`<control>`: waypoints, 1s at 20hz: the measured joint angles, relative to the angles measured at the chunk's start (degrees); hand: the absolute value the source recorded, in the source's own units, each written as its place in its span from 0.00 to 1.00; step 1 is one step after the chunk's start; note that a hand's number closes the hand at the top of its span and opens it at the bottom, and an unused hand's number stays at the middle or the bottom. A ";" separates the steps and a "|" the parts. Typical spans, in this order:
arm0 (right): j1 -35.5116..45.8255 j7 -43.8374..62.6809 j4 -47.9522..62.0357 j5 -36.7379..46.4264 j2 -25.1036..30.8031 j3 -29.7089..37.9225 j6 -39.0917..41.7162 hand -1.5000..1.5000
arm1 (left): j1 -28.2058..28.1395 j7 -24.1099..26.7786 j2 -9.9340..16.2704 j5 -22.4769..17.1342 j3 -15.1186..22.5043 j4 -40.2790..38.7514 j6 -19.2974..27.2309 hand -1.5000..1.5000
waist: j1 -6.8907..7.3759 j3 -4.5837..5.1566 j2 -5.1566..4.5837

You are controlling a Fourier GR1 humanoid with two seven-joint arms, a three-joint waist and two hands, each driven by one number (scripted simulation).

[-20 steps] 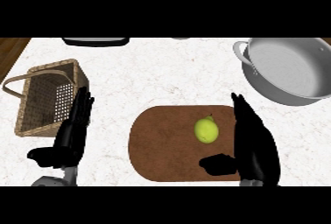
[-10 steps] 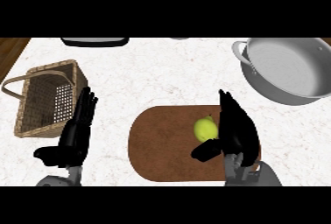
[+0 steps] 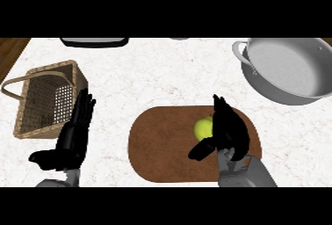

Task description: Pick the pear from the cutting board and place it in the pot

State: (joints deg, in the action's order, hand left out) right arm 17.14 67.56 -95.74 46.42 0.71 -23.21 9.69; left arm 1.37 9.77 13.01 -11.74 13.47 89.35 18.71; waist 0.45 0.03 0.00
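The yellow-green pear [image 3: 203,127] lies on the round brown cutting board [image 3: 162,147], right of its middle. My right hand [image 3: 228,132] is over the board against the pear's right side, fingers straight and pointing away from me, thumb [image 3: 201,149] just below the fruit. It is open and hides the pear's right part. The grey metal pot [image 3: 292,66] stands at the far right, with nothing visible inside. My left hand [image 3: 71,140] rests open at the lower left, fingers up, beside the basket.
A wicker basket [image 3: 45,101] with a handle sits at the left, next to my left hand. A dark flat object [image 3: 94,41] lies at the counter's far edge. White marble counter separates the board from the pot.
My right hand has moved left across the board until it touches the pear's right side and covers part of it. Pear, pot and left hand have stayed put.
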 measured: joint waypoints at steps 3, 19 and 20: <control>-0.43 -0.30 1.36 0.39 -0.02 -0.34 -0.63 0.00 | 0.06 -0.39 -0.20 0.48 -0.23 0.00 0.02 0.50 | -0.09 -0.01 0.01; 0.24 -4.29 9.98 5.97 0.07 -2.09 -5.67 1.00 | 0.23 -1.56 -2.38 3.27 -1.20 0.18 -0.77 0.50 | -0.29 -0.01 0.04; 0.83 -4.36 9.99 6.93 0.01 -1.98 -5.79 1.00 | 0.05 -1.73 -2.07 2.88 -1.69 0.43 -1.45 0.50 | -0.28 -0.02 0.03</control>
State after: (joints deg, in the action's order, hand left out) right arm 17.97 63.19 -85.75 53.35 0.72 -25.19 3.90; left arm 1.43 8.04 10.94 -8.87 11.78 89.78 17.26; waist 0.17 0.02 0.04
